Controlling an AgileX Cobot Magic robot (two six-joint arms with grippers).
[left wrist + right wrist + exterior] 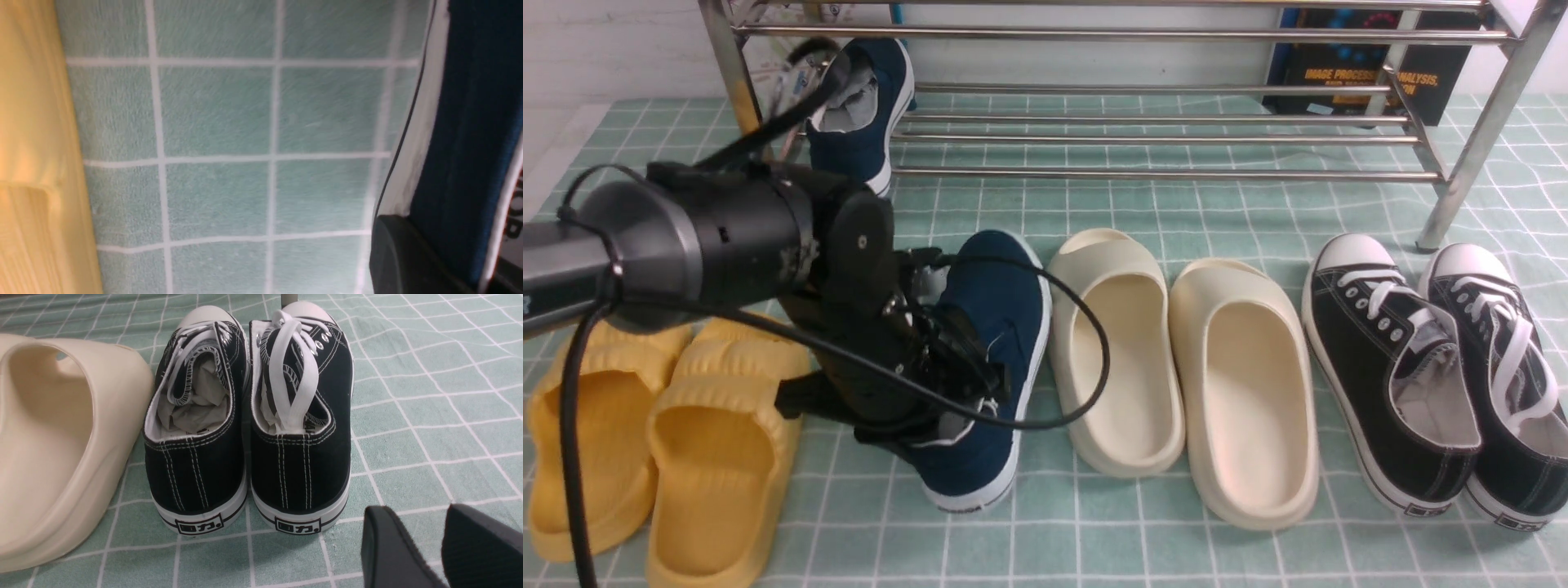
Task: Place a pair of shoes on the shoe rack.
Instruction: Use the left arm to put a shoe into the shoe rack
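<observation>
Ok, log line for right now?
left end effector: shut on near navy slip-on, just off cloth | other navy slip-on: on shoe rack, left end | right end effector: open, empty

A green cloth (1225, 204) checked with white lines is spread under everything. A pair of yellow foam slides (719, 457) is laid side by side at the near left, toes pointed far. Right of centre, a pair of cream slides (1115, 351) is set the same way, one just beside the other. At the right end of the row, black lace-up sneakers (1388, 376) with white toe caps are placed close together, and crumpled paper (192, 412) is stuffed inside. A dark book (1339, 59) is propped at the far right.
</observation>
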